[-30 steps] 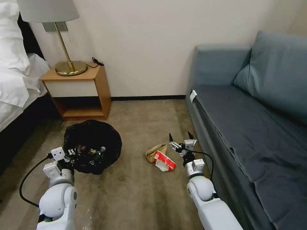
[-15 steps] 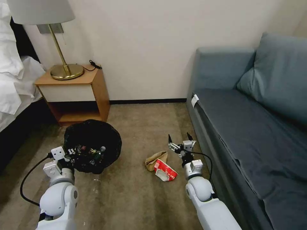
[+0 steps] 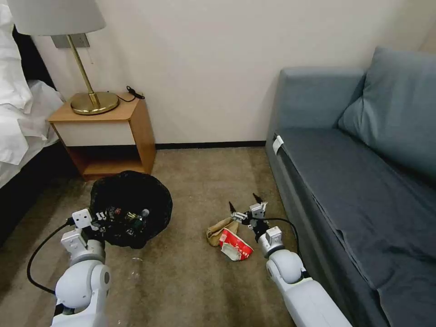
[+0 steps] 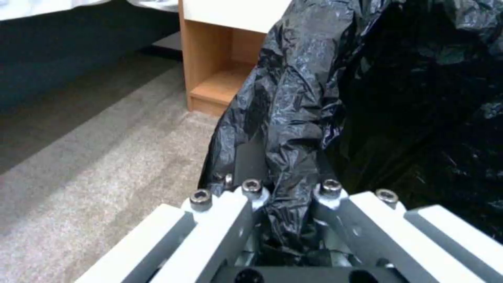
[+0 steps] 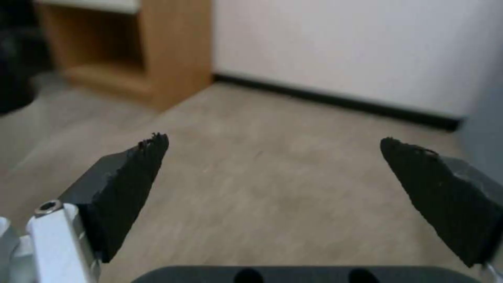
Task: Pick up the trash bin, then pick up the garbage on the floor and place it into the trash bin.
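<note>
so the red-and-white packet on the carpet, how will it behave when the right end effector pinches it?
The red-and-white packet looks crumpled and flattened, so it is probably light and floppy and will likely buckle rather than hold shape. It lies against the tan paper, which may drag along. The right end effector is open well above the floor.

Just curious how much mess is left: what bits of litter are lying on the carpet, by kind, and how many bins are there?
Crumpled tan paper: 1
Red-and-white packet: 1
Trash bin, black bag, its rim clamped by the left gripper: 1
Total: 3
The open right gripper is well above the floor.
</note>
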